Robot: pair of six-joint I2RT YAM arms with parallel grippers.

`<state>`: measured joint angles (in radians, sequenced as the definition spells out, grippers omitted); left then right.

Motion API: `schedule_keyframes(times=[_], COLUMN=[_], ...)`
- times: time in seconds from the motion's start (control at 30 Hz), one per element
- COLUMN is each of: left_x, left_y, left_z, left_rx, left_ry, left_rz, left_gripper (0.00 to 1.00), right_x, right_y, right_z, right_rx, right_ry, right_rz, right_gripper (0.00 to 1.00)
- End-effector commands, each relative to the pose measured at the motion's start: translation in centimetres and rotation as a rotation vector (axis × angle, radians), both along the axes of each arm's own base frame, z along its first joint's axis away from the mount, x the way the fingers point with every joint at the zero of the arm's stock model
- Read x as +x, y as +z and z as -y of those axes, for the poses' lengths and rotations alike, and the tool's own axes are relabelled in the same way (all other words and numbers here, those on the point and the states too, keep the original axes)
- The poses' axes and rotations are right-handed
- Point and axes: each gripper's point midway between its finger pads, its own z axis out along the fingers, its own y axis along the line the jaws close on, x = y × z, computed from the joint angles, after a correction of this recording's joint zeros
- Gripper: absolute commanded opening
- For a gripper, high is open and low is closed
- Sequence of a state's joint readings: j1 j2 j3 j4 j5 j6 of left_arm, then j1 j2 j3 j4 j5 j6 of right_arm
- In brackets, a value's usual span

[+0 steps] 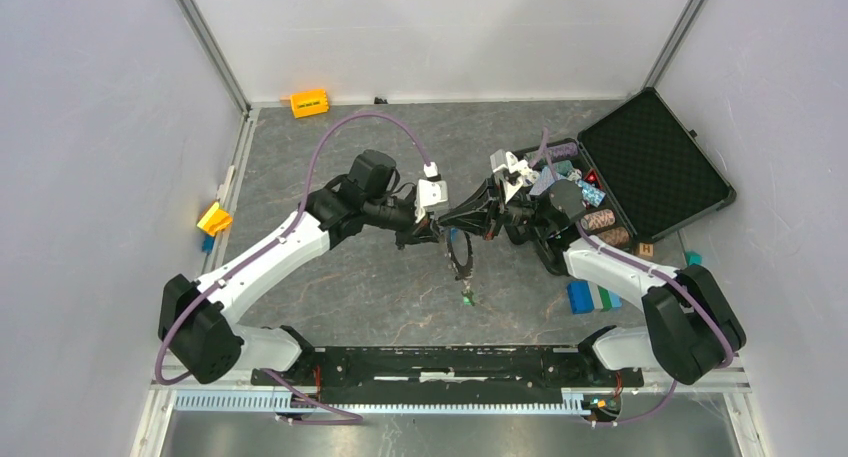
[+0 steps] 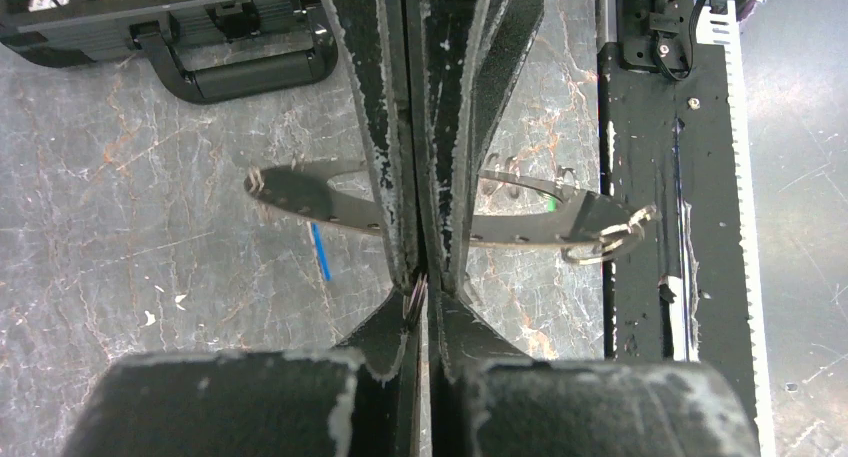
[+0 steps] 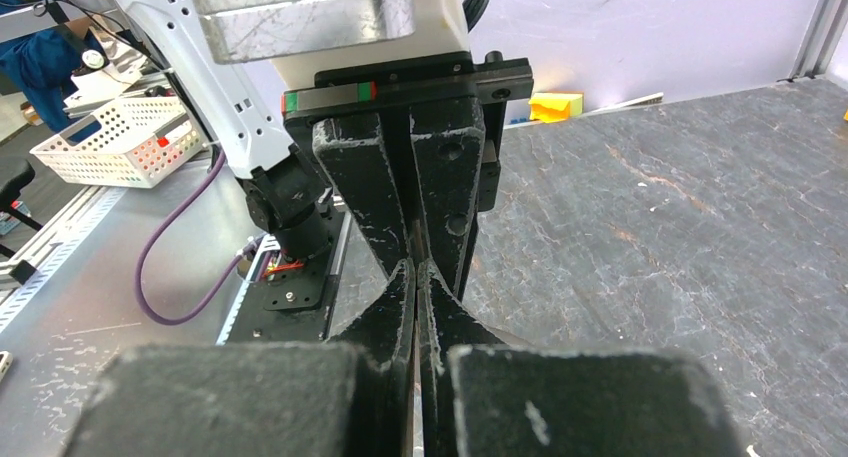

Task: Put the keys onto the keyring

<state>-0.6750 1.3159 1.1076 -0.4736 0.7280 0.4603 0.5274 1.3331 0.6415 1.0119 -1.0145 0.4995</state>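
Observation:
Both grippers meet tip to tip above the middle of the table. My right gripper [image 1: 450,220] [image 3: 415,264] is shut on the keyring [image 1: 460,253], a thin jagged metal ring that hangs edge-on below the fingers. In the left wrist view the keyring [image 2: 300,195] runs crosswise behind the right gripper's fingers [image 2: 445,157]. My left gripper [image 1: 438,234] [image 2: 420,289] is shut on a small split ring [image 2: 416,299]; its key is hidden. A second small split ring [image 2: 610,239] sits at the keyring's near end, where a green-tagged key [image 1: 467,299] shows. A thin blue strip [image 2: 318,252] lies below.
An open black case [image 1: 655,162] stands at the right with striped chips [image 1: 597,219] in its tray. An orange block [image 1: 309,103] lies at the back, a yellow one [image 1: 214,218] at the left wall, and blue and green blocks [image 1: 590,297] near the right arm. The black base rail [image 1: 440,362] runs along the near edge.

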Motion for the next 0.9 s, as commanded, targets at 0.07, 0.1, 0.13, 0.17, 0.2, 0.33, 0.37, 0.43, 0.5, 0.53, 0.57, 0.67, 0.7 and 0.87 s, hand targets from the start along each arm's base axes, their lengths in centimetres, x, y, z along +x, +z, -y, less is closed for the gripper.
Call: schedule_keyframes(times=[0.07, 0.1, 0.13, 0.17, 0.2, 0.33, 0.37, 0.43, 0.5, 0.53, 0.57, 0.67, 0.7, 0.87], left_x=[0.3, 0.4, 0.4, 0.4, 0.4, 0.8, 1.0, 1.3, 1.5, 1.5, 1.5, 1.1, 1.1, 0.7], left_y=[2.5, 2.6, 2.7, 2.8, 2.9, 3.6, 3.7, 4.1, 4.5, 4.7, 4.8, 5.3, 5.5, 5.7], left_z=[1.8, 1.7, 1.6, 1.4, 1.1, -0.3, -0.6, -1.2, -1.5, -1.5, -1.6, -1.1, -0.9, -0.4], left_rx=[-0.072, -0.07, -0.066, -0.062, -0.055, -0.036, -0.031, -0.028, -0.031, -0.034, -0.036, -0.063, -0.07, -0.087], left_ry=[-0.018, -0.014, -0.011, -0.006, 0.001, 0.045, 0.058, 0.073, 0.078, 0.079, 0.079, 0.051, 0.042, 0.006], left_rz=[0.018, 0.025, 0.036, 0.05, 0.062, 0.136, 0.154, 0.18, 0.199, 0.205, 0.211, 0.206, 0.2, 0.189], left_gripper=[0.02, 0.03, 0.06, 0.09, 0.15, 0.36, 0.4, 0.45, 0.46, 0.46, 0.46, 0.45, 0.44, 0.35], right_x=[0.2, 0.2, 0.2, 0.2, 0.2, 0.1, 0.0, -0.1, -0.2, -0.2, -0.2, -0.3, -0.3, -0.3], right_y=[1.1, 1.0, 1.0, 0.9, 0.9, 0.9, 0.9, 0.9, 1.0, 1.1, 1.1, 1.2, 1.2, 1.1], right_z=[0.0, 0.0, 0.0, 0.0, 0.1, 0.3, 0.3, 0.3, 0.3, 0.3, 0.3, 0.3, 0.3, 0.3], right_rx=[0.046, 0.042, 0.038, 0.034, 0.031, 0.028, 0.028, 0.028, 0.029, 0.032, 0.032, 0.032, 0.032, 0.03], right_ry=[-0.018, -0.019, -0.019, -0.019, -0.02, -0.015, -0.013, -0.01, -0.006, -0.004, -0.004, 0.001, 0.001, 0.002], right_rz=[0.056, 0.057, 0.06, 0.064, 0.068, 0.076, 0.077, 0.078, 0.08, 0.082, 0.082, 0.083, 0.083, 0.084], right_gripper=[0.0, 0.0, 0.0, 0.0, 0.0, 0.0, 0.0, 0.0, 0.0, 0.0, 0.0, 0.0, 0.0, 0.0])
